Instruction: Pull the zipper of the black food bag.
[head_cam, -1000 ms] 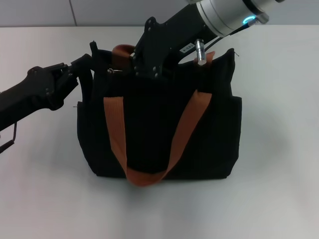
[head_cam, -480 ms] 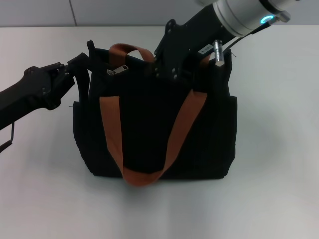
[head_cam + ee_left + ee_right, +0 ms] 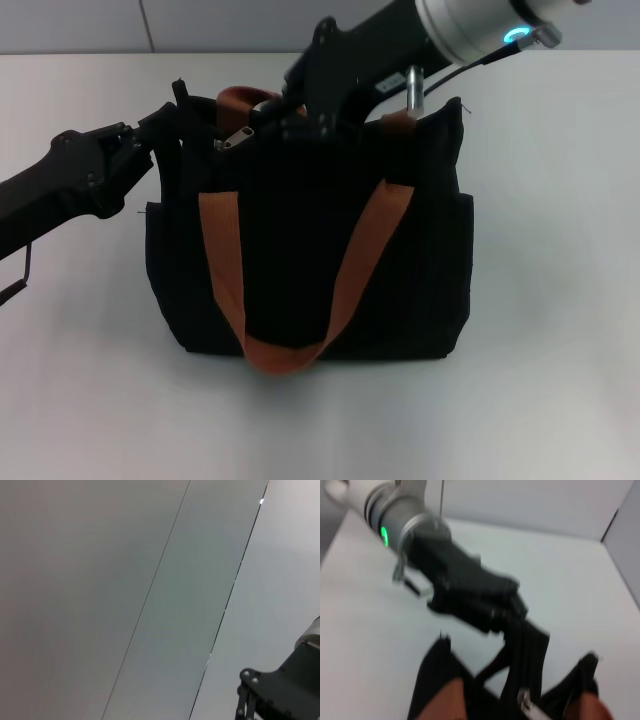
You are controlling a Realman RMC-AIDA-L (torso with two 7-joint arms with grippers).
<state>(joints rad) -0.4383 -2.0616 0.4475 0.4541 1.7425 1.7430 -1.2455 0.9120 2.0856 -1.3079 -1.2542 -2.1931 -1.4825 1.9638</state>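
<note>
Head view: the black food bag [image 3: 310,240] stands upright in the middle of the frame on the white counter [image 3: 560,300]. A rust-orange handle [image 3: 290,290] loops down its front face; a second orange strap [image 3: 245,98] pokes up at the upper rim behind. The zipper [image 3: 236,139] is a small silver tab lying on the rim at upper left of the bag, tilted, free of both tools as far as I can see. The left tool [image 3: 172,122] comes in from the left edge, black, its tip clamped on the bag's upper left corner fabric. The right tool [image 3: 285,115] reaches down from the upper right, silver arm with a blue-green light, black end over the bag's rim just right of the zipper; its fingers are hidden against the black fabric, so I cannot tell if they are apart or together.

Left wrist view: mostly grey wall panels [image 3: 125,590] with seams running diagonally. A black jointed piece of the robot [image 3: 280,690] sits at lower right. No bag visible here.

Right wrist view: blurry. The left tool [image 3: 512,612] shows in the centre, silver arm with green light from the upper left, black end closed on a raised black corner of the bag [image 3: 527,645]. Bag rim along the bottom, orange strap [image 3: 445,702] at lower left. A small silver bit at bottom centre, probably the zipper [image 3: 524,700].
</note>
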